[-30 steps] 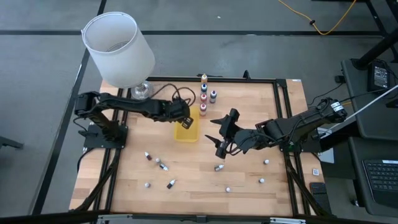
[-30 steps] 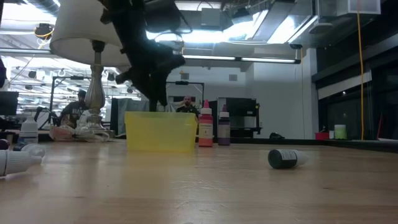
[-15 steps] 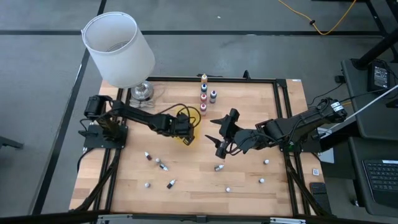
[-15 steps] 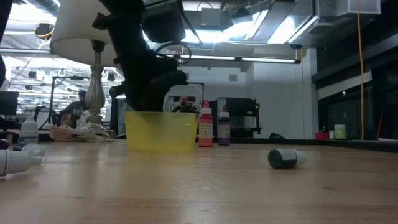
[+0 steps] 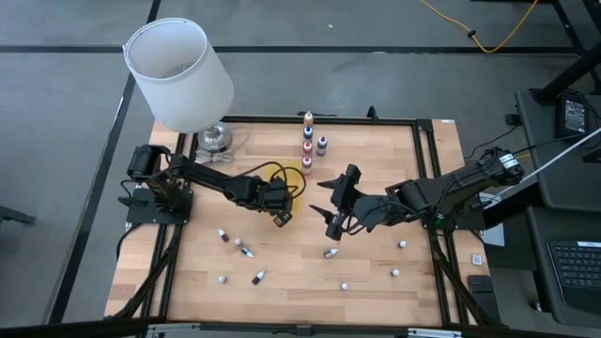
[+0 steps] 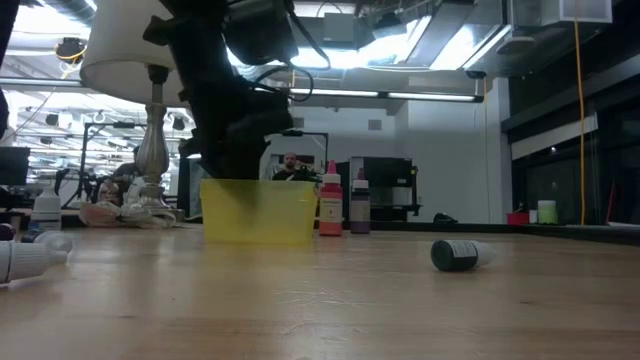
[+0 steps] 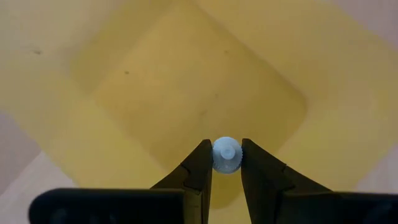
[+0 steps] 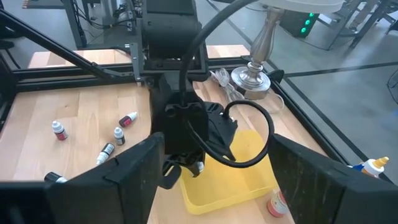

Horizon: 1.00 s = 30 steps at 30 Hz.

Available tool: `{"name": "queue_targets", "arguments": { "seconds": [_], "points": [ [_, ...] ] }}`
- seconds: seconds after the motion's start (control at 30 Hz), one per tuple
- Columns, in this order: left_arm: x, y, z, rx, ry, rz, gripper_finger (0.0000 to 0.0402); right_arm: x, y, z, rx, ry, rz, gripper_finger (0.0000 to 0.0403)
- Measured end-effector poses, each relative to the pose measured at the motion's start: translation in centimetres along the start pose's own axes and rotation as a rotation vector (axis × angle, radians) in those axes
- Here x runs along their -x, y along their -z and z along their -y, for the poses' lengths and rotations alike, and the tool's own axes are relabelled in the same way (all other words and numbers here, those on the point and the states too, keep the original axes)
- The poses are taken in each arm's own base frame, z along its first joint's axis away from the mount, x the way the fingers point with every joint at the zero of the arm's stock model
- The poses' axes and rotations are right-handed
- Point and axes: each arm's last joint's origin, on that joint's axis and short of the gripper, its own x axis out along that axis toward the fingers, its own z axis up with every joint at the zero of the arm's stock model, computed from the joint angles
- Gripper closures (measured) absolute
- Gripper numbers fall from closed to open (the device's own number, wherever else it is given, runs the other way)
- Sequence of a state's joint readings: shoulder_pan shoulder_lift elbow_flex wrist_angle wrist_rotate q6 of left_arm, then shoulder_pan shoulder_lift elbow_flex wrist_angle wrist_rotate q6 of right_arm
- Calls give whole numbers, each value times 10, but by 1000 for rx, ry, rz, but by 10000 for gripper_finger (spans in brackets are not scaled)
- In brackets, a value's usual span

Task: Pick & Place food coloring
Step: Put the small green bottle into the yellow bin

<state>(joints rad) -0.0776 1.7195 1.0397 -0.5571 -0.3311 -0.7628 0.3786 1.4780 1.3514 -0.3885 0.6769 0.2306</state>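
My left gripper (image 7: pixel 226 148) points down into the yellow translucent tray (image 7: pixel 186 74) and is shut on one tiny white-capped food coloring bottle (image 7: pixel 226 155). In the high view this gripper (image 5: pixel 279 201) covers most of the tray (image 5: pixel 294 178), which rests flat on the table. My right gripper (image 5: pixel 333 203) is open wide and hovers just right of the tray, touching nothing. Several more bottles lie scattered on the near half of the table (image 5: pixel 246 250) (image 5: pixel 331 252). A few others stand upright by the far edge (image 5: pixel 307 134). My left gripper pinches the small bottle between its two fingertips, just below the ribbed white cap (image 7: pixel 227 163). The fingers come from above, pointing down into the tray. The cap faces up toward the wrist, and the bottle's body is hidden beneath it. Whether the bottle touches the tray floor cannot be told.
A lamp with a white shade (image 5: pixel 178 73) stands at the table's far left corner. A dark bottle lies on its side (image 6: pixel 460 255) in the low view. Black frame rails (image 5: pixel 430 178) border the table. People show in the room behind.
My left gripper has moved from the tray's far-left side toward the near edge, over the tray, and has come down lower into it, still shut on the bottle. The right arm has kept still.
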Motion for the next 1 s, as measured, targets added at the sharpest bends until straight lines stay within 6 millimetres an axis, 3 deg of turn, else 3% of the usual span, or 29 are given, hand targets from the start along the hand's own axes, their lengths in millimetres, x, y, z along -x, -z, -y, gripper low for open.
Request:
{"name": "queue_targets", "arguments": {
  "seconds": [0.63,1.0],
  "points": [
    [-1,3,-4,-58,-4,-69,340,0,1,0,7,1,-8,116],
    [0,4,-3,-46,35,-103,280,0,4,1,29,8,-36,116]
  ]
}}
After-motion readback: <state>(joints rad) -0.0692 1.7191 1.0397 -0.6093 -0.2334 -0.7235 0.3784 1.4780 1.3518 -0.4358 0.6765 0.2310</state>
